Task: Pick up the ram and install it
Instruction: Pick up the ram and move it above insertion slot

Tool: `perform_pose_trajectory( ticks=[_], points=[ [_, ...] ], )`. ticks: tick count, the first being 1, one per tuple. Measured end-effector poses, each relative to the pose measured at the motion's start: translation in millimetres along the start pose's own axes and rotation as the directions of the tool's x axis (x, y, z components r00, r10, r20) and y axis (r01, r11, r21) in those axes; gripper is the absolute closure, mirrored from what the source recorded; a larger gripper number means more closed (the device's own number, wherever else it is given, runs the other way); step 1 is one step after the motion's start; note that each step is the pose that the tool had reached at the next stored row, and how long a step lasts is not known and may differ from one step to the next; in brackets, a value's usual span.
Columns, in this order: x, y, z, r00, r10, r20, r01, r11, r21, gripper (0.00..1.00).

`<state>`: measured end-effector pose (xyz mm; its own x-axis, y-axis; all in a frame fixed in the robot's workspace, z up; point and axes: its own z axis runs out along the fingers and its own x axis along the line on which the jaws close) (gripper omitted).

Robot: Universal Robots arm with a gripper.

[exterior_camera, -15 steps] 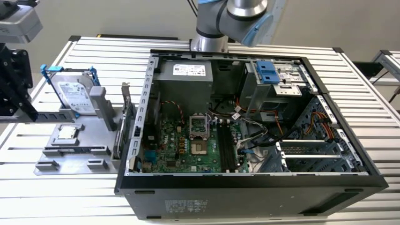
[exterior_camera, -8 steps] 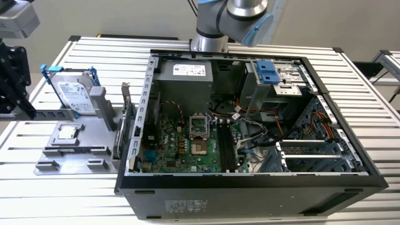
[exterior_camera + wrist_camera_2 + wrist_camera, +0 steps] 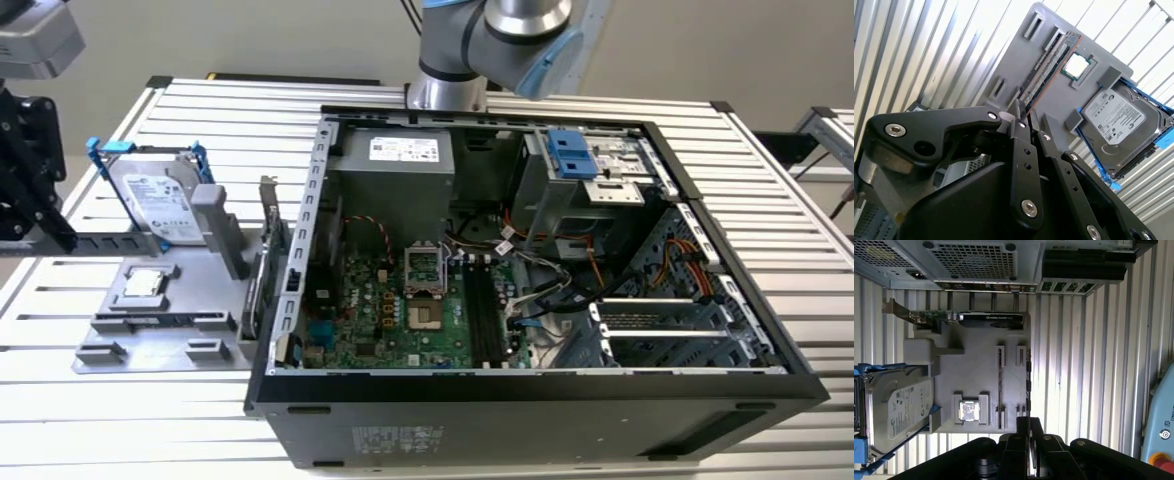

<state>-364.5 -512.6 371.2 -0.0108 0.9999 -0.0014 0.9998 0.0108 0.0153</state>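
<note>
While gripper [image 3: 1028,112] hangs above ram [image 3: 1048,65] at tray [image 3: 1014,60] edge, grip state unclear, slatted table [image 3: 929,50] beside.

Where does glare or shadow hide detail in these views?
Second wrist view: glare washes out the slatted table beyond the grey tray, and the gripper is dark. First wrist view: a bright band lies on the slats beside the tray. Exterior view: even light, with the computer case interior shaded.
</note>
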Motion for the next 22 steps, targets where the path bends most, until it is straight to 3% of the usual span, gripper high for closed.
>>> perform_pose_trajectory(
  ticks=[22],
  points=[
    [-0.2,15.9,-0.6,1.0000,0.000,-0.0002,0.000,1.0000,-0.0002,1.00]
  ],
)
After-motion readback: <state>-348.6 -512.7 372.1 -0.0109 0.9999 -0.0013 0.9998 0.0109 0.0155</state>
